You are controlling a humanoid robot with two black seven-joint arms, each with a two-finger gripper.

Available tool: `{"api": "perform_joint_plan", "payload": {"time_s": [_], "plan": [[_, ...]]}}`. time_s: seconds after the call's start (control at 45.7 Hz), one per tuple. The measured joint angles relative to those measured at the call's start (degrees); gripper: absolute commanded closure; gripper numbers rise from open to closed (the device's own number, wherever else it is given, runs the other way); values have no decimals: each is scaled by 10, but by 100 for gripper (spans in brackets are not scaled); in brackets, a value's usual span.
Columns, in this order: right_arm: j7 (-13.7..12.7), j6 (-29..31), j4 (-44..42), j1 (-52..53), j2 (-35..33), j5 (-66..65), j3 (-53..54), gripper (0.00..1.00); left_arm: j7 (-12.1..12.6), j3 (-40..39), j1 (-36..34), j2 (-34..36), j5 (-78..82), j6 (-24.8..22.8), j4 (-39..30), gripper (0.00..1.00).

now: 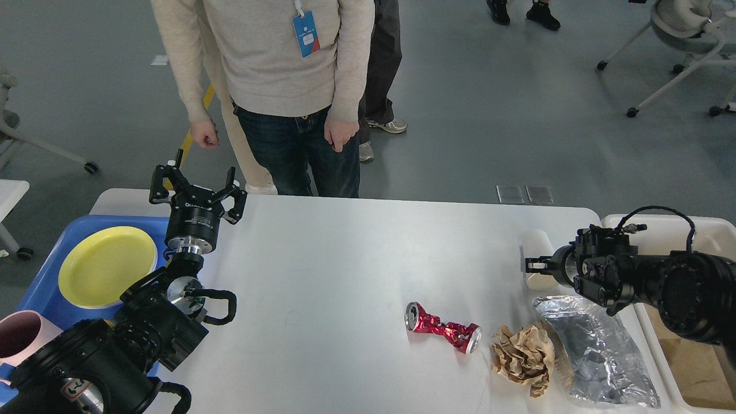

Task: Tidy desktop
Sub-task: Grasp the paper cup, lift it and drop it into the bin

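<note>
White and wide below us, the table (356, 253) carries a paper cup (536, 247) lying at our right gripper (530, 265), fingers unreadable, while our left gripper (194, 185) gapes idle; a clumsy approach could roll it off.

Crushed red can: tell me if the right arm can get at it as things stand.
Probably yes. The crushed red can lies alone on bare desktop, nothing covering it. The right gripper is at the white paper cup, and open tabletop lies between; the crumpled brown paper sits just beside the can.
</note>
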Motion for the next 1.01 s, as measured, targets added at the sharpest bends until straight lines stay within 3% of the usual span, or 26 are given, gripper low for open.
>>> {"api": "perform_joint_plan", "payload": {"time_s": [0.066, 0.503, 0.766, 0.854, 1.007], "plan": [[0, 0, 3, -1, 2, -2, 0, 100, 0, 0, 0, 0, 0, 0, 0, 4], [3, 5, 21, 20, 0, -2, 3, 100, 0, 0, 0, 0, 0, 0, 0, 4], [11, 12, 179, 169, -95, -4, 22, 100, 0, 0, 0, 0, 0, 0, 0, 4], [12, 36, 238, 237, -135, -9, 23, 100, 0, 0, 0, 0, 0, 0, 0, 4], [12, 136, 302, 366, -200, -15, 24, 100, 0, 0, 0, 0, 0, 0, 0, 4]]}}
